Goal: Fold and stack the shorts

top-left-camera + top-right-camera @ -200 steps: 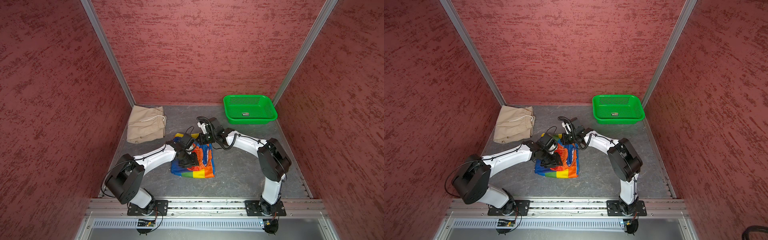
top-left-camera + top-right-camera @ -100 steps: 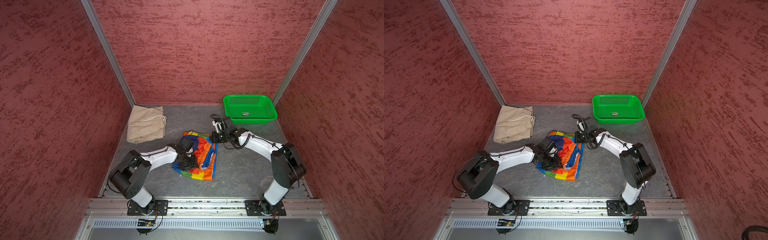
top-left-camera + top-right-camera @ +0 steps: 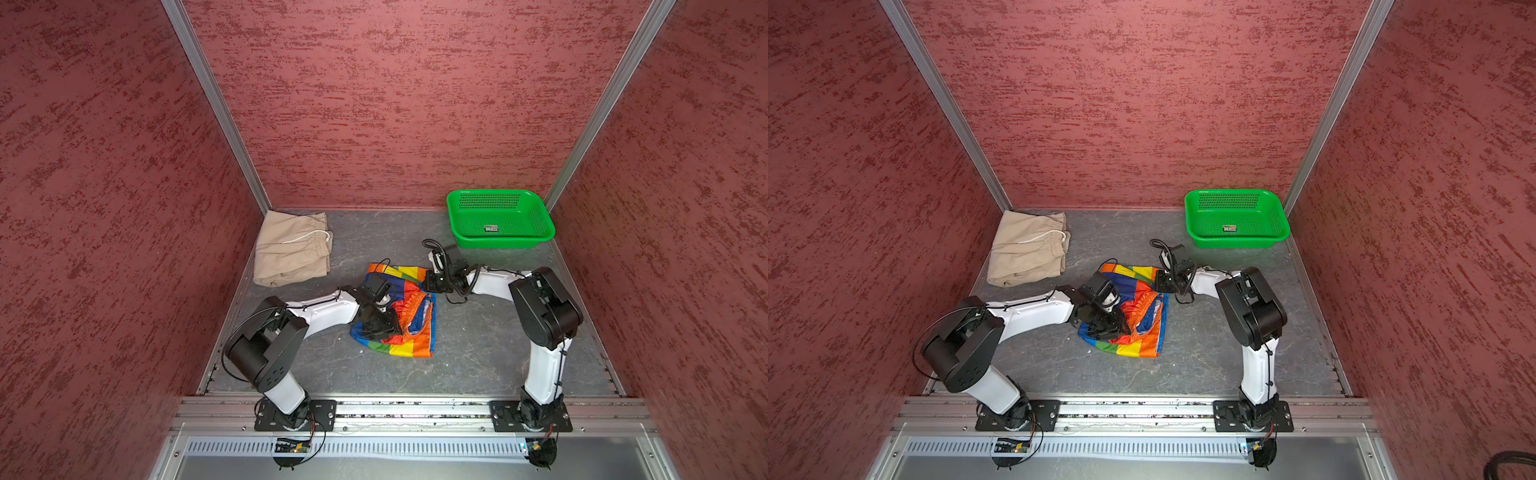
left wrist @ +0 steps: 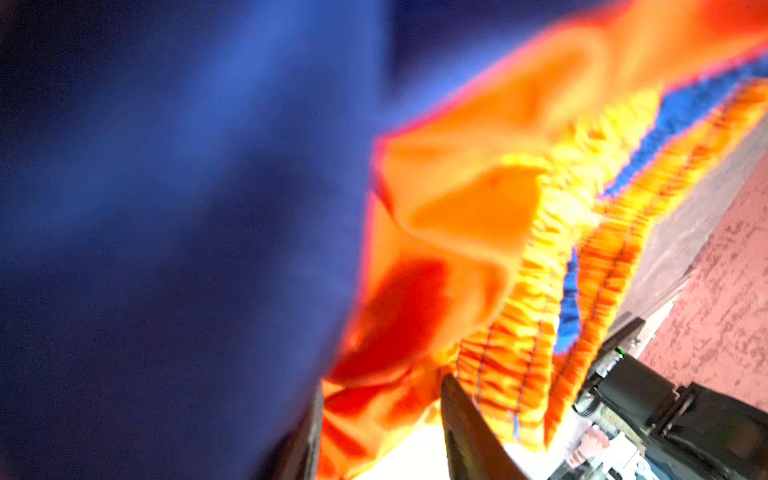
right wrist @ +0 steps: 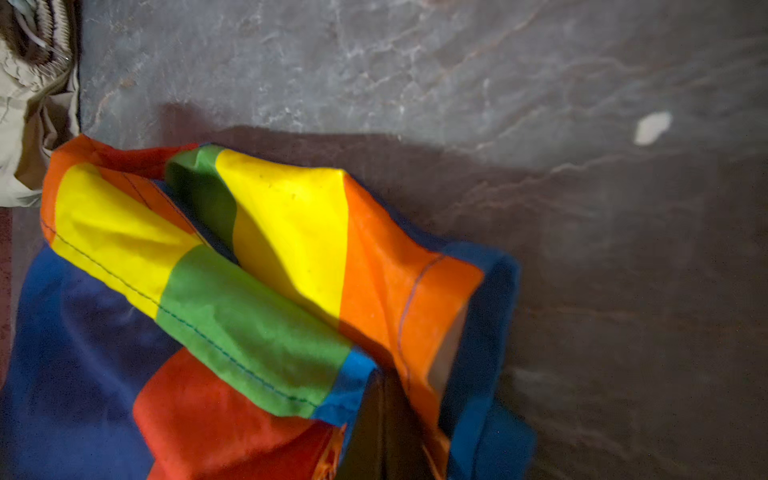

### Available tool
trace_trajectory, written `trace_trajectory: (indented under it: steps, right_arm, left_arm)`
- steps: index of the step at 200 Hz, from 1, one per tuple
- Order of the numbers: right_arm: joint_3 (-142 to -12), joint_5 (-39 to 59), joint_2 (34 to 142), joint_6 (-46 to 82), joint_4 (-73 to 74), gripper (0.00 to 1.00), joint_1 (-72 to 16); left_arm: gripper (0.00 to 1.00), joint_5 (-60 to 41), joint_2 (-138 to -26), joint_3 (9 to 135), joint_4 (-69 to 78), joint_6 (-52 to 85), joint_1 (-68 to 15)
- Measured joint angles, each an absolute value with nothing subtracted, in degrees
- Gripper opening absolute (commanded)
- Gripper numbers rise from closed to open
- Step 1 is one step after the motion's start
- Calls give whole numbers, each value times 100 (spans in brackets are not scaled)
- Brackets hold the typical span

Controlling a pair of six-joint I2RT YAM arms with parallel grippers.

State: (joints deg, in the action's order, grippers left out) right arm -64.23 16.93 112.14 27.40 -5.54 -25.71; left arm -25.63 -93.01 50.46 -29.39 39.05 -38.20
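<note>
right gripper point(image 3: 429, 284) had pulled back right, clamped on the far hem of rainbow shorts point(image 3: 411, 345), mid-scene and still bunched. left gripper point(image 3: 379, 328) sat on them, grip unclear. beige shorts point(image 3: 291, 249) lay folded far left; rainbow fold and stacking remained.

Top views: both high at the cell's front, angled down toward back wall point(image 3: 395, 104); whole scene shared.
Left wrist: very close to rainbow-striped shorts point(image 4: 478, 208), blurred.
Right wrist: close over same shorts point(image 5: 270, 249) and grey tabletop point(image 5: 540, 83).
</note>
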Motion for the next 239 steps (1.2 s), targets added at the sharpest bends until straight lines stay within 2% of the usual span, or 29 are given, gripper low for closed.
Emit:
trace_trajectory:
  steps: [11, 22, 50, 67, 78, 88, 99, 111, 134, 157, 215, 239]
  right_arm:
    - [-6423, 1629, 11209, 2764, -545, 12, -2571]
    - [-6423, 1509, 11163, 2764, -565, 18, -2569]
    - [-6342, 1103, 10621, 2731, -864, 31, -2565]
    - [-6261, 829, 9961, 2692, -1105, 30, -2567]
    - [-6241, 668, 9509, 2672, -1236, 20, -2602]
    - [-6219, 565, 9113, 2674, -1343, 15, -2655]
    - [-6169, 508, 8768, 2729, -1406, 13, -2720]
    - [-6051, 519, 8497, 2829, -1437, 13, -2851]
    - [-5575, 733, 8348, 3205, -1341, 18, -3190]
    - [-5068, 998, 8571, 3588, -1210, 23, -3518]
    - [-4888, 1551, 9454, 4132, -539, 24, -3785]
    - [-4888, 1562, 9555, 4217, -329, 24, -3785]
  left_arm:
    - [74, -2648, -9290, 5181, -3044, 3981, -3846]
    - [80, -2755, -9220, 5339, -3166, 3997, -3859]
    - [85, -2995, -8842, 5872, -3363, 4029, -3846]
    - [85, -3148, -8584, 6200, -3350, 4027, -3776]
    - [80, -3225, -8423, 6344, -3341, 4023, -3680]
    - [69, -3249, -8283, 6396, -3350, 4012, -3533]
    - [53, -3203, -8165, 6394, -3430, 3933, -3336]
    - [46, -3103, -8093, 6351, -3555, 3844, -3076]
    - [44, -2875, -8047, 6090, -3726, 3795, -2558]
    - [37, -2755, -8047, 5699, -3758, 3758, -2279]
    - [33, -2672, -8187, 5151, -3367, 3756, -2220]
    - [27, -2580, -8414, 5013, -3052, 3782, -2213]
